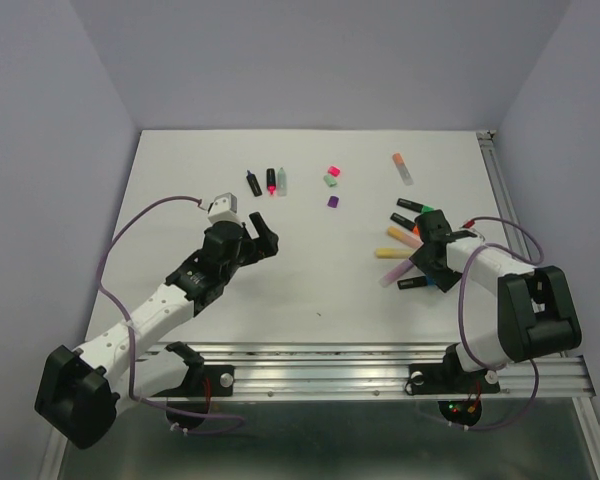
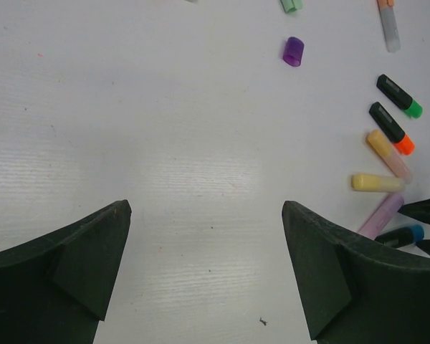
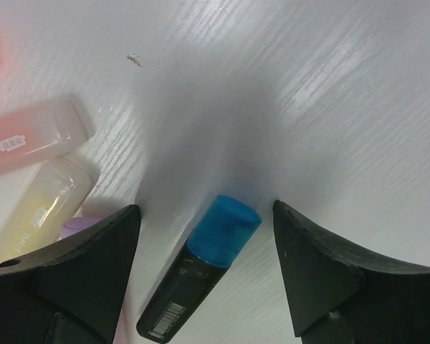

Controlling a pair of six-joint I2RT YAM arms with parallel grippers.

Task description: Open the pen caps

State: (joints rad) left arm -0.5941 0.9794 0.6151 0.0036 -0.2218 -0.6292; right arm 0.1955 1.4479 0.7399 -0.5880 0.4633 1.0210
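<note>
Straddling black pen [image 3: 175, 304] with right fingers [image 3: 330, 279], spread, not touching; blue cap [image 3: 226, 226] still on, pen flat on table [image 3: 330, 86]. Left fingers [image 2: 64, 279] released, hovering, free to pull cap.

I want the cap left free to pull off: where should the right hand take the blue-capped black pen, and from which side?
Grip the black barrel just behind the blue cap, the right hand coming straight down. The pen lies flat between its open fingers, so they close across the barrel.
</note>
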